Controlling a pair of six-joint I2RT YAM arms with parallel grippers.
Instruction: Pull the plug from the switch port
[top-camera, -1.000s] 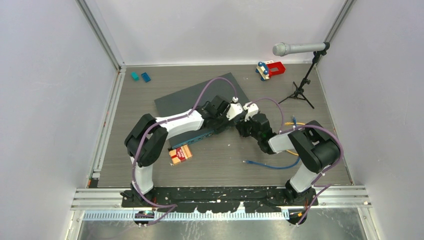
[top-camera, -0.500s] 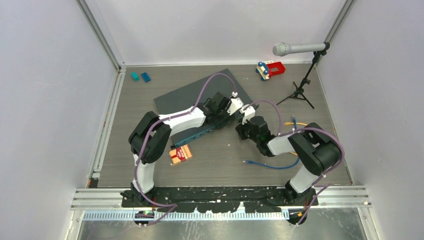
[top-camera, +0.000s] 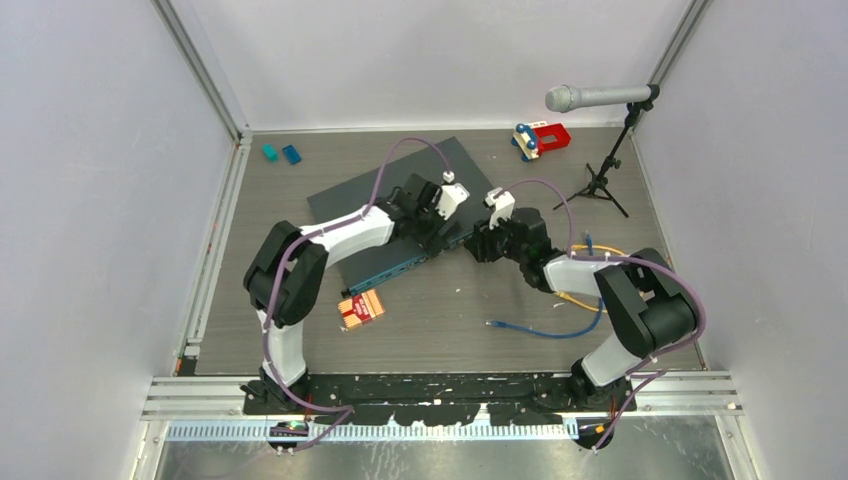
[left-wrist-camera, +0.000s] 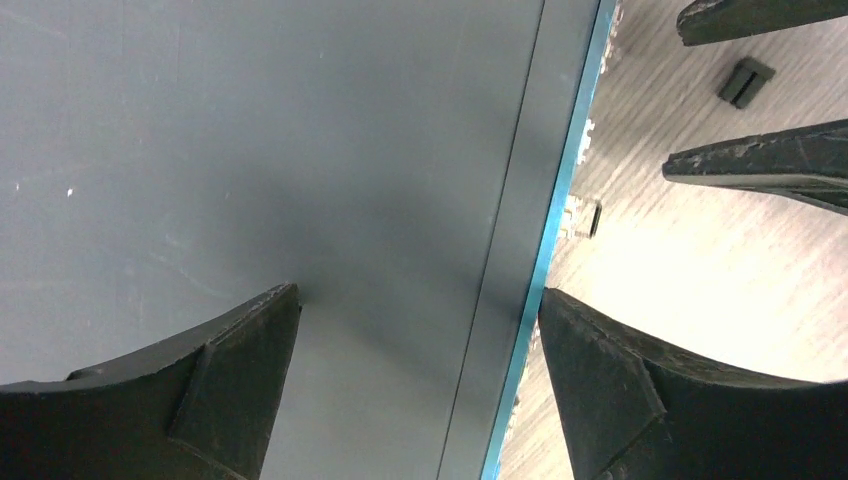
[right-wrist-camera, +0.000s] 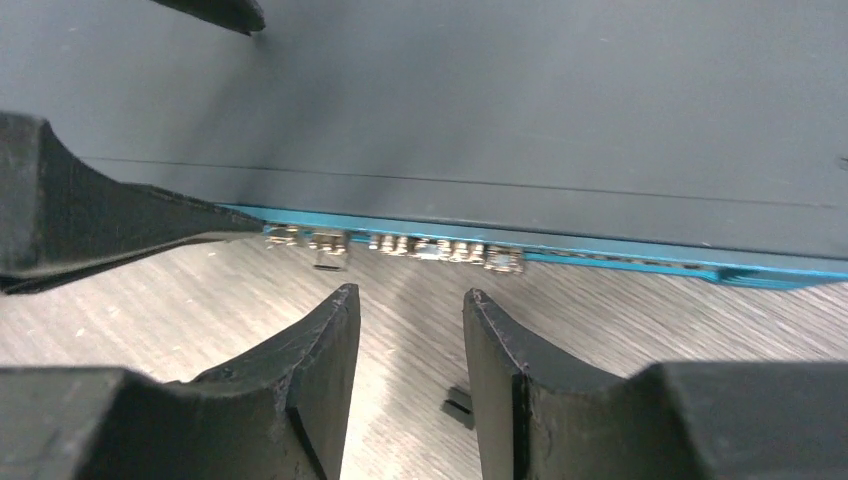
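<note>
The switch (top-camera: 372, 196) lies slantwise mid-table, slate-grey on top, with a teal front edge (right-wrist-camera: 600, 258) carrying a row of sockets (right-wrist-camera: 440, 248). My left gripper (left-wrist-camera: 415, 300) is open, its fingers straddling that front edge above the switch top (left-wrist-camera: 250, 150). My right gripper (right-wrist-camera: 410, 295) is open with nothing between its fingers, low over the table just in front of the sockets. A small black plug (right-wrist-camera: 458, 405) lies loose on the table under the right fingers, also seen as the plug (left-wrist-camera: 745, 82). Another small black piece (right-wrist-camera: 328, 265) sits by the sockets; whether it is inserted is unclear.
A blue cable (top-camera: 545, 331) and a yellow cable (top-camera: 585, 300) lie on the table at the right. A red-and-tan box (top-camera: 361, 308) is in front of the switch. A microphone stand (top-camera: 600, 180), a red toy (top-camera: 541, 138) and two teal blocks (top-camera: 281, 153) stand at the back.
Both grippers have opened. Both wrists have shifted a little toward the back of the table, the left one further over the switch top.
</note>
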